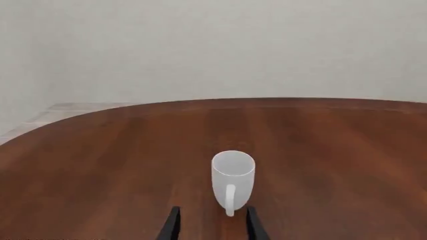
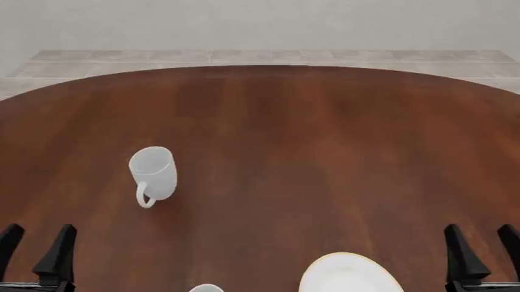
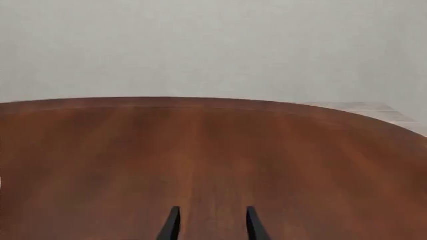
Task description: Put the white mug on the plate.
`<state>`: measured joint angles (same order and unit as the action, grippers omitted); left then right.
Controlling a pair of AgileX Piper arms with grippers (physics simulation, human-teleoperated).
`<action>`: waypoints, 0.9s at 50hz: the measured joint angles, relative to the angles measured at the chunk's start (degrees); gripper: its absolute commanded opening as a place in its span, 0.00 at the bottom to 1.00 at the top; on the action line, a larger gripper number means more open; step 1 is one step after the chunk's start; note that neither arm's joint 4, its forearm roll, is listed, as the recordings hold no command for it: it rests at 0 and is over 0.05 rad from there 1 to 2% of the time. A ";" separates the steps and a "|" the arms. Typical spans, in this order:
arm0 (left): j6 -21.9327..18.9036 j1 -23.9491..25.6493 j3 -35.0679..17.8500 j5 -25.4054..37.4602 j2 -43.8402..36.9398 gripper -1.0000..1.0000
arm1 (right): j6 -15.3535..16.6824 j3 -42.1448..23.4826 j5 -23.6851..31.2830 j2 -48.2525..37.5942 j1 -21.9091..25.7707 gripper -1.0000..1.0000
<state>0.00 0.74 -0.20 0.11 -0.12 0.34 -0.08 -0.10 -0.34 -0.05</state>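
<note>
While the white mug (image 2: 153, 173) stands upright left of the plate (image 2: 349, 275), another white cup (image 2: 206, 288) peeks in nearby. Both the left gripper (image 2: 36, 245) and right gripper (image 2: 479, 244) gape, holding nothing. No writing shows.

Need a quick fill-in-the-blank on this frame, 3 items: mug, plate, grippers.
1. The white mug stands upright on the table, its handle turned toward the ____ gripper.
2. The plate has ____ on it.
3. Both the left gripper and the right gripper have their jaws ____.

Missing words: left; nothing; open
</note>
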 measured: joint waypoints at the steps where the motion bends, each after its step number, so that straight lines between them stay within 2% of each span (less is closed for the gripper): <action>1: 0.00 -0.07 0.00 -0.02 -0.02 1.00 | -0.03 -0.01 -0.01 -0.01 0.01 1.00; 34: 0.15 -0.65 0.13 -0.61 -0.70 1.00 | -0.40 -0.09 -0.09 -0.11 0.10 1.00; 45: 1.97 0.24 -0.66 -3.81 -9.17 1.00 | -0.41 -0.10 -0.09 -0.11 0.10 1.00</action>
<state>1.98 0.98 -0.86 -3.70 -9.30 -0.07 -0.17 -0.19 -0.45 0.05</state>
